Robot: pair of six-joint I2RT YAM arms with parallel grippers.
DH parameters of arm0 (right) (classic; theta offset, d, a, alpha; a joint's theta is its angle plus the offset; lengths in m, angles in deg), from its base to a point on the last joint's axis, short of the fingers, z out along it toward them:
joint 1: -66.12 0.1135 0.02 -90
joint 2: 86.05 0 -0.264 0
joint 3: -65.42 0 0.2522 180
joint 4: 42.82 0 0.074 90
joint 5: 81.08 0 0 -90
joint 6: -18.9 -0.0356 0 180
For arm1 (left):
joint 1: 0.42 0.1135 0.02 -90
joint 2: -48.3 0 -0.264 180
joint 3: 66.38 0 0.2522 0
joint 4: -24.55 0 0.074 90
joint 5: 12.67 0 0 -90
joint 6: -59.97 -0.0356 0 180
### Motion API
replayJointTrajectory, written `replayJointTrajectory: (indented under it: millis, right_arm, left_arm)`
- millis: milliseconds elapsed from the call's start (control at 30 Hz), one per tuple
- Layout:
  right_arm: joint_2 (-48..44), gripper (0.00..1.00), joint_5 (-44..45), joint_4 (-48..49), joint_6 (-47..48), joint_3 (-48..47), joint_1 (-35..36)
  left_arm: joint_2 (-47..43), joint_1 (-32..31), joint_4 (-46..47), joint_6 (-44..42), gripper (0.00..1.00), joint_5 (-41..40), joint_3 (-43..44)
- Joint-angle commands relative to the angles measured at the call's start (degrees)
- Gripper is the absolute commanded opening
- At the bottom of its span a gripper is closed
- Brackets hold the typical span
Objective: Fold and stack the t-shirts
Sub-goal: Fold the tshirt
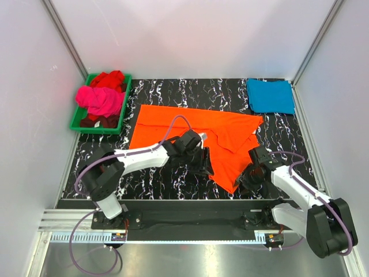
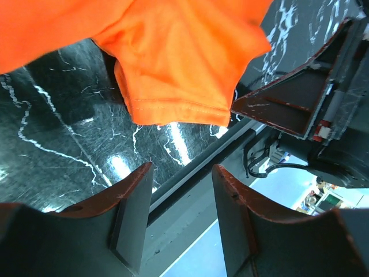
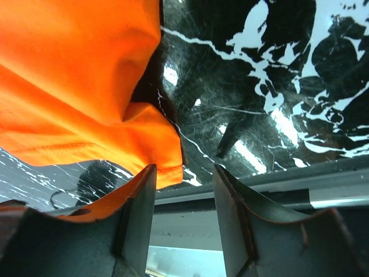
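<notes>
Both left tool (image 2: 181, 167) and right tool (image 3: 184, 167) empty, agape beside orange t-shirt (image 1: 190, 124), tray (image 1: 75, 118) apart.

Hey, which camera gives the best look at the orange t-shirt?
The top external view: nearly the whole orange t-shirt shows, spread out and partly folded. The left wrist view shows only one hemmed end; the right wrist view only a bunched hemmed corner.

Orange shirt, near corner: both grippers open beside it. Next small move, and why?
Probably shift the right gripper a little toward the orange shirt and close on its hem. Its jaws stand open, with the hem corner at one finger's tip, not clamped between them. The left gripper is also open, short of the cloth.
</notes>
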Motion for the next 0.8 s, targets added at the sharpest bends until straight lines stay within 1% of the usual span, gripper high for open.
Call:
replayJointTrajectory:
  millis: [0, 167, 300, 433, 533, 667, 700, 767]
  right_arm:
    - [-0.8, 0.5, 0.5, 3.0, -1.9, 0.8, 0.7]
    - [-0.3, 0.46, 0.6, 3.4, -2.1, 0.9, 1.1]
    - [0.3, 0.43, 1.6, 3.4, -2.6, 0.7, 1.3]
    - [0.6, 0.34, 2.3, 3.3, -2.9, 0.5, 1.4]
    - [0.8, 0.26, 2.7, 3.3, -3.0, -0.1, 1.4]
    - [0.5, 0.11, 4.2, 2.2, -3.7, -2.5, 1.4]
    - [0.5, 0.0, 4.9, -0.1, -3.6, -3.2, 1.4]
    - [0.3, 0.0, 7.9, -5.4, -2.1, -6.0, 1.5]
  left_arm:
    - [1.5, -1.4, 2.3, 0.9, 0.5, 0.3, 2.3]
    - [2.6, -2.0, 1.0, 2.2, 0.49, -1.5, 3.0]
    - [3.4, -2.2, 0.3, 1.7, 0.51, -3.5, 3.4]
    - [5.5, -2.3, 1.9, 1.2, 0.52, -3.7, 4.0]
    - [6.9, -2.4, 0.7, 0.1, 0.52, -4.1, 5.8]
    - [7.4, -2.5, 0.3, -0.7, 0.52, -5.2, 6.4]
    - [7.7, -2.5, 0.3, -0.8, 0.52, -5.2, 6.7]
    - [8.5, -2.6, -0.1, -1.1, 0.52, -5.1, 7.6]
